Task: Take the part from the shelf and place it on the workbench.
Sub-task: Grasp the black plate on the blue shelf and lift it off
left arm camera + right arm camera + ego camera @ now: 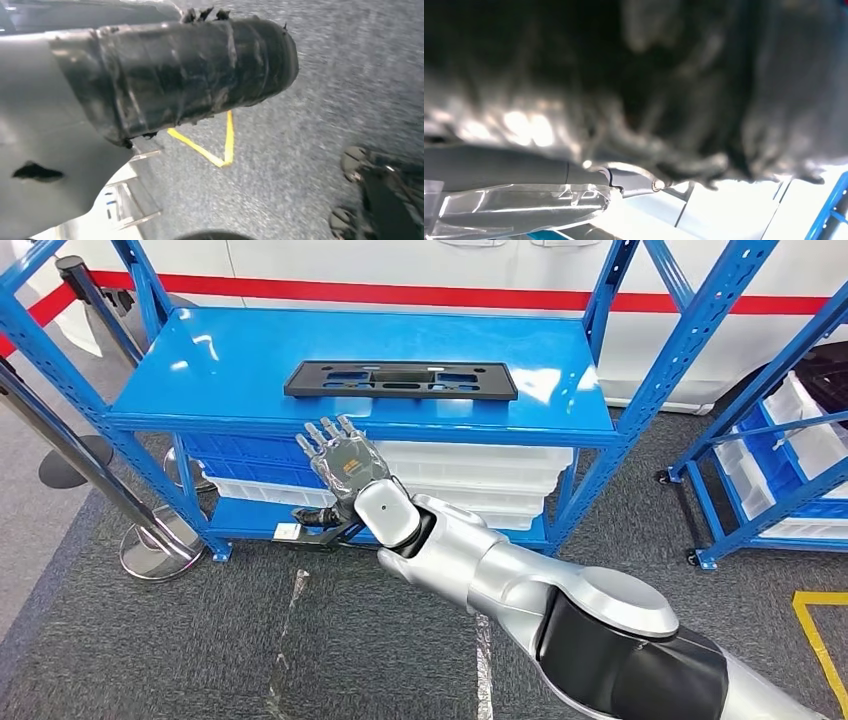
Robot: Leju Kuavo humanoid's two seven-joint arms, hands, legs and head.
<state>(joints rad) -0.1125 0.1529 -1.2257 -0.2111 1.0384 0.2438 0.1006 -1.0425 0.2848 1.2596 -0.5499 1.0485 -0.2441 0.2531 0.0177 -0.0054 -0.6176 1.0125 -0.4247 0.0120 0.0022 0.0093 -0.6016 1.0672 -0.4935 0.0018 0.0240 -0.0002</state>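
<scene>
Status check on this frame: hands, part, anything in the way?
Right hand open, raised just short of the shelf. Part untouched on top tier. Path looks clear.

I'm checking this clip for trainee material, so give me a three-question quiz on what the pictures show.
1. True or false: the black part lies flat on the top level of the blue shelf.
2. Which best describes the right hand?
A. It grips the part.
B. It is raised in front of the shelf edge, below the part, fingers apart, holding nothing.
C. It rests on the floor.
3. Fill in: on the lower level of the shelf sit white ____.

Key: 1 true; 2 B; 3 bins.
</scene>
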